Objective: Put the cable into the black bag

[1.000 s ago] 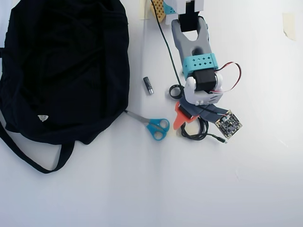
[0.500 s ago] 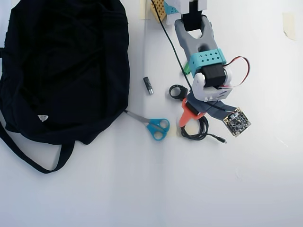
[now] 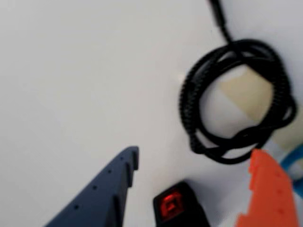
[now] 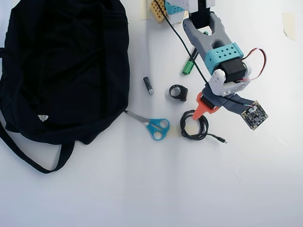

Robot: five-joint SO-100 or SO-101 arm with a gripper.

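Fingers [image 4: 206, 109] have swung back off the cable [image 4: 194, 126], part open and empty beside it, so you haven't gripped it and it lies mid-table, well apart from the black bag [image 4: 61, 71].

Grey arm [image 4: 204, 33], teal band, orange-and-slate pincer [image 4: 208, 107]

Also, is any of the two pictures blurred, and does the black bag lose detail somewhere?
Wrist view: soft and out of focus, the cable and the orange finger have fuzzy edges. Overhead view: sharp and evenly lit, with faint shadows only; the black bag is so dark that its folds hardly show.
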